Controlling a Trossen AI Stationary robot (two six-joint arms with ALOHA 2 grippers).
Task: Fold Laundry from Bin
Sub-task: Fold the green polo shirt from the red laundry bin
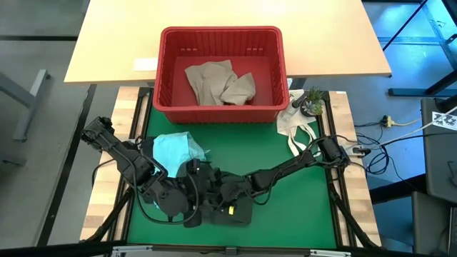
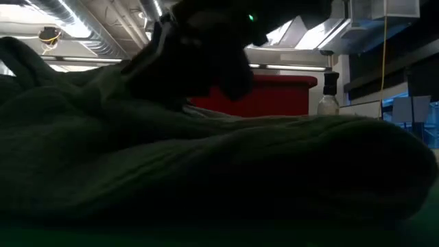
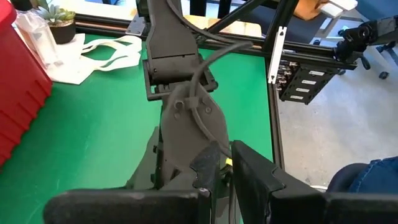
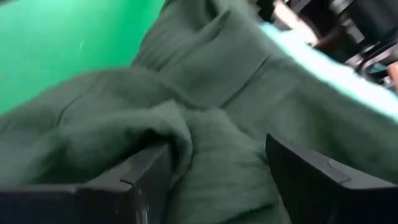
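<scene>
My right gripper point(image 4: 211, 180) stands part open low over the green garment point(image 4: 205, 112), fingers point(image 4: 146, 177) either side of a fold, nothing clamped. That garment lies bunched at the near edge of the green mat point(image 1: 285, 185). My left gripper point(image 1: 196, 207) is raised well above it, fingers point(image 3: 249, 168) nearly closed; I cannot tell whether they pinch cloth. The teal garment point(image 1: 175, 151) lies near my left arm. The beige garment point(image 1: 218, 82) lies in the red bin point(image 1: 221, 37).
</scene>
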